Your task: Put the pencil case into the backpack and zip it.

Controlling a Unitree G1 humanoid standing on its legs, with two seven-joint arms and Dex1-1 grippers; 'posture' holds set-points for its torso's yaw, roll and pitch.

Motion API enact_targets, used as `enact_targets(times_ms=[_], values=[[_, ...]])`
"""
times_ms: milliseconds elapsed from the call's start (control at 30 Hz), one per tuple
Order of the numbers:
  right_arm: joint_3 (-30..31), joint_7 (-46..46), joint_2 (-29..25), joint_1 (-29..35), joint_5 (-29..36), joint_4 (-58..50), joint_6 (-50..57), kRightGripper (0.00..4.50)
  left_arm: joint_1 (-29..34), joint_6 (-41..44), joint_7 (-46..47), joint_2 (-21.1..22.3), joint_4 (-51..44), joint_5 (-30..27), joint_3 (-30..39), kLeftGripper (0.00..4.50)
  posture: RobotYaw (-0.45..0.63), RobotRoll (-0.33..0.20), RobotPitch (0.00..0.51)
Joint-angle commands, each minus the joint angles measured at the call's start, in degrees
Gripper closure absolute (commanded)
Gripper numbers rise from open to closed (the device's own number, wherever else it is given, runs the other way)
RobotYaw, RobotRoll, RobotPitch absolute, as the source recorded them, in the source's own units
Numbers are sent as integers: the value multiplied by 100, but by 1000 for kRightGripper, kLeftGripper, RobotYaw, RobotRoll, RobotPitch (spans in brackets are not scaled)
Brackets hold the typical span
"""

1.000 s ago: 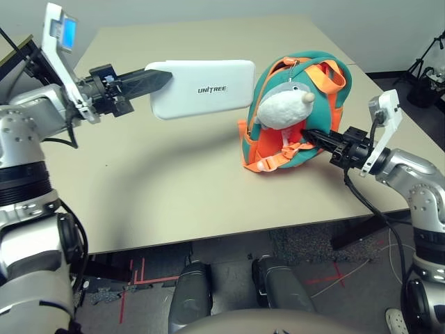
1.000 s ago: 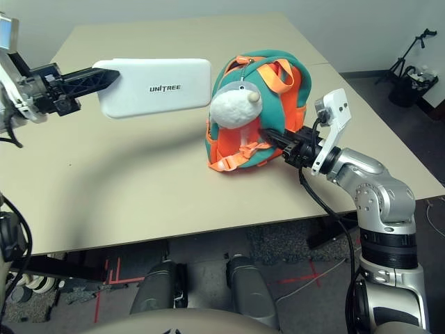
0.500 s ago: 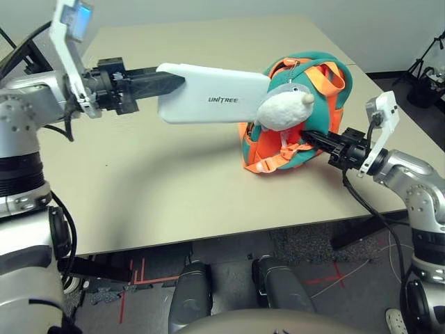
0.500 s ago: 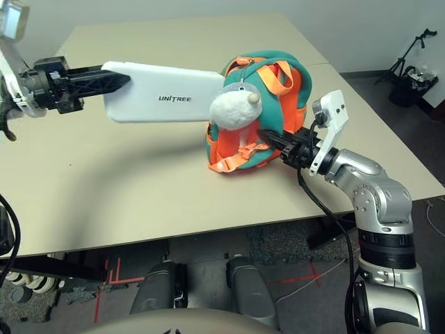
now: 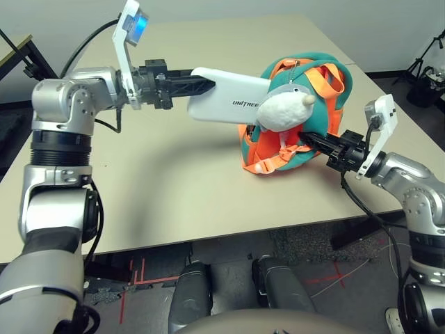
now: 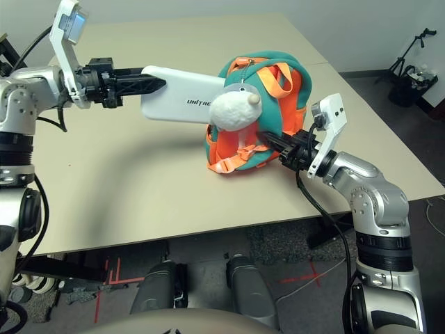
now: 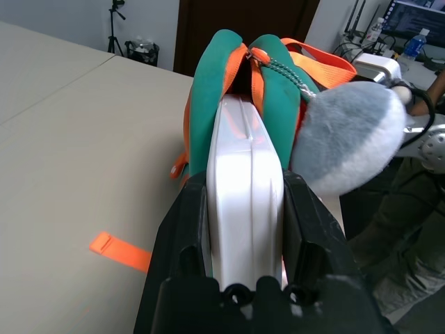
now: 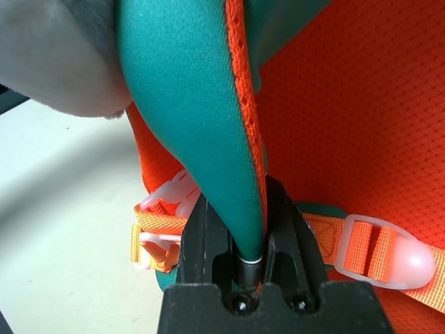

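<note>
The left end effector (image 5: 201, 86) pinches the near end of the pencil case (image 5: 233, 104), its two black fingers (image 7: 182, 229) pressed against the case's flat sides. The case is held level above the worktop (image 5: 160, 174), and its far end sits in the gap between the teal lips of the backpack (image 5: 327, 97), partly hidden behind the grey-white plush charm (image 5: 285, 111). The backpack stands on the worktop with its opening turned toward the case and its orange straps (image 5: 268, 156) facing the robot. The right end effector (image 5: 311, 138) is clamped on a teal flap of the backpack's edge with orange trim, beside an orange strap with a pale buckle (image 8: 386, 254)
</note>
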Motion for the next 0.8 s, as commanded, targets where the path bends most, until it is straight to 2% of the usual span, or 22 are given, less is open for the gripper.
enact_targets(times_ms=[33,367,633,667,800], values=[[317,113,9,4,-57,-122,-101,4269,-255,-426,156,-321,251,320,-92,3169,-133,0,55],[450,112,44,-112,-151,10,-237,4276,-438,-1076,364,-1164,845,974,-315,3169,-136,0,50],[475,117,74,-155,-196,54,-293,4278,-503,-1326,406,-1501,1167,1207,-309,3170,-146,0,50],[488,113,88,-158,-205,60,-306,4278,-482,-1302,453,-1528,1143,1240,-317,3063,-146,0,50],[512,94,131,-153,-197,43,-316,4278,-378,-1130,446,-1474,923,1210,-248,1752,-145,0,51]])
